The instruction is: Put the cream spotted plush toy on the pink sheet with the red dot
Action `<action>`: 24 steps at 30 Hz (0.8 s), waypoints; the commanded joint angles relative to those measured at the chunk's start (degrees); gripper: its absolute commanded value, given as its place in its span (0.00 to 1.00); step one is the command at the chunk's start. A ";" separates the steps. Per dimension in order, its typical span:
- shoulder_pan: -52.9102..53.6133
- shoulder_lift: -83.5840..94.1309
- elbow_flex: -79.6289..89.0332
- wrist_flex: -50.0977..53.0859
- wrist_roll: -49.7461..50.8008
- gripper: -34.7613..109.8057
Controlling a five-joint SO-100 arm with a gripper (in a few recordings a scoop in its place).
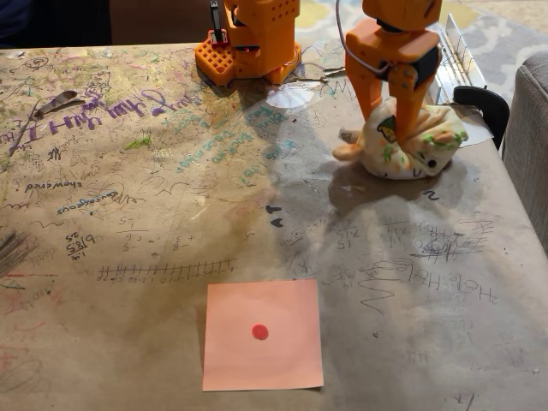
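The orange two-finger gripper (392, 107) pinches the soft, rounded cream spotted plush toy (407, 145), seemingly to lift it, well apart from the flat salmon-pink sheet with the red dot (262, 334).

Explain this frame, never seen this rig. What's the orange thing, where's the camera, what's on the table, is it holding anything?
The orange thing is a small robot arm; its base sits at the far edge of the table. One picture here, from a fixed camera at the near side, looking down across the table. The arm ends in a two-finger gripper, which is down on a cream spotted plush toy at the far right, fingers on either side of it. The toy rests on the table, so it looks gripped but not lifted. Near the front lies a pink sheet with a red dot at its centre, nothing on it. The tabletop is brown and covered in scribbles.
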 commanded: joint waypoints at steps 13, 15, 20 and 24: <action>15.38 60.38 -27.16 31.55 -0.62 0.24; 18.54 66.71 -31.11 35.95 -1.93 0.24; 26.89 85.08 -33.66 39.02 -8.70 0.24; 29.27 93.16 -24.61 35.68 -14.50 0.24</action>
